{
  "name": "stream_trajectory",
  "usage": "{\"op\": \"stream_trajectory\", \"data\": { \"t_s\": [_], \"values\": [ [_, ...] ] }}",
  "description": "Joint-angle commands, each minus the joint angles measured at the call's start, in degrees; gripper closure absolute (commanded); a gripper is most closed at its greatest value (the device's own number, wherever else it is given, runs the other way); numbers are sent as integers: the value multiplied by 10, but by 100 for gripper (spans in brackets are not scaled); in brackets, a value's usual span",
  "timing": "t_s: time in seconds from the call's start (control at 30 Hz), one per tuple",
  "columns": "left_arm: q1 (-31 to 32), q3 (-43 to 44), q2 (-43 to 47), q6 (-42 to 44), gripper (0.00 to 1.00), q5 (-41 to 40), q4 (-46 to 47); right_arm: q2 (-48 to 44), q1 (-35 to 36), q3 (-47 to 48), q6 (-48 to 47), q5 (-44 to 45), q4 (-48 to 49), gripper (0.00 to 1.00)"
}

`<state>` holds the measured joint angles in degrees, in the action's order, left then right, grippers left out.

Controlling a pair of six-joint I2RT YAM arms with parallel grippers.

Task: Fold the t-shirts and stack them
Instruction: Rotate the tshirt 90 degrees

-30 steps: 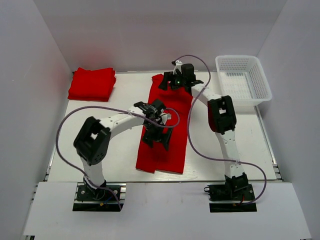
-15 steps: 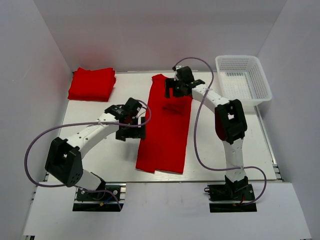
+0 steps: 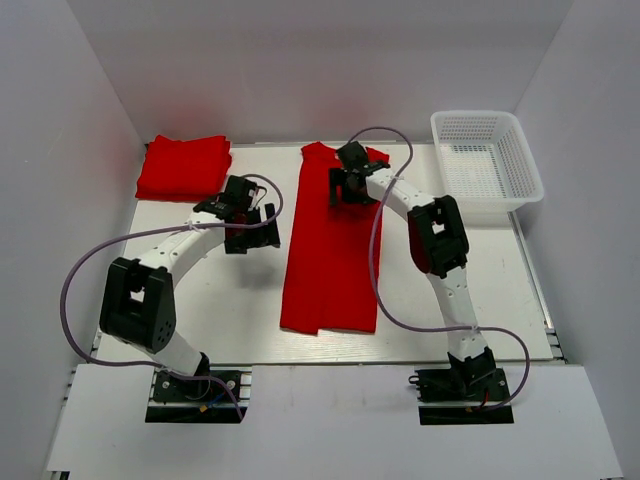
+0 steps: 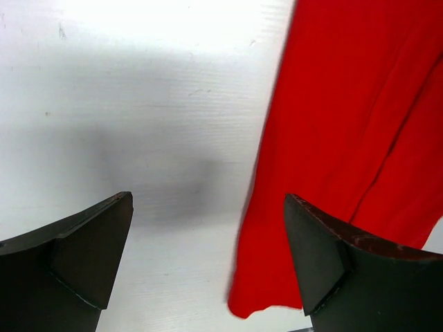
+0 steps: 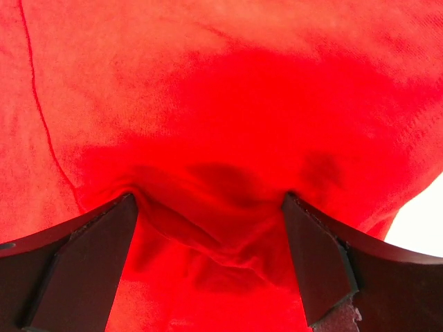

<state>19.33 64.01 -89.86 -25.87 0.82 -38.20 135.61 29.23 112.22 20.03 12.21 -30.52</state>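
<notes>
One red t-shirt (image 3: 330, 255) lies as a long narrow strip down the middle of the table, its hem toward the arms' bases. A stack of folded red t-shirts (image 3: 185, 167) rests at the back left corner. My left gripper (image 3: 254, 236) hovers open over bare table just left of the strip. In the left wrist view the shirt's edge (image 4: 346, 138) runs past the right finger (image 4: 325, 266), and nothing is between the jaws. My right gripper (image 3: 345, 188) is down on the strip's far end, open. Its fingertips (image 5: 93, 259) press into bunched cloth (image 5: 221, 228).
A white mesh basket (image 3: 505, 185) stands at the back right, apparently with nothing in it. White walls enclose the table on three sides. Purple cables loop from both arms over the table.
My left arm swung off the shirt to the left and now sits over bare table. My right gripper moved slightly right and down onto the far end; the strip shifted and straightened.
</notes>
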Motion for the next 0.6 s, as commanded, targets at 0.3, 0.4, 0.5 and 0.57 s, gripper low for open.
{"op": "stream_trajectory", "data": {
  "t_s": [0.3, 0.4, 0.5, 0.57],
  "values": [
    [-24, 35, 0, 54, 0, 128, 92, 42, -59, 85, -212, -54, 39, 10],
    [-11, 35, -8, 67, 0, 123, 97, -23, -60, 64, -204, -104, 51, 10],
    [-6, 30, -15, 78, 0, 135, 97, -93, -58, 30, -185, -114, 57, 10],
    [1, 12, -10, 78, 0, 135, 97, -157, -54, -29, -171, -116, 60, 10]
  ]
}}
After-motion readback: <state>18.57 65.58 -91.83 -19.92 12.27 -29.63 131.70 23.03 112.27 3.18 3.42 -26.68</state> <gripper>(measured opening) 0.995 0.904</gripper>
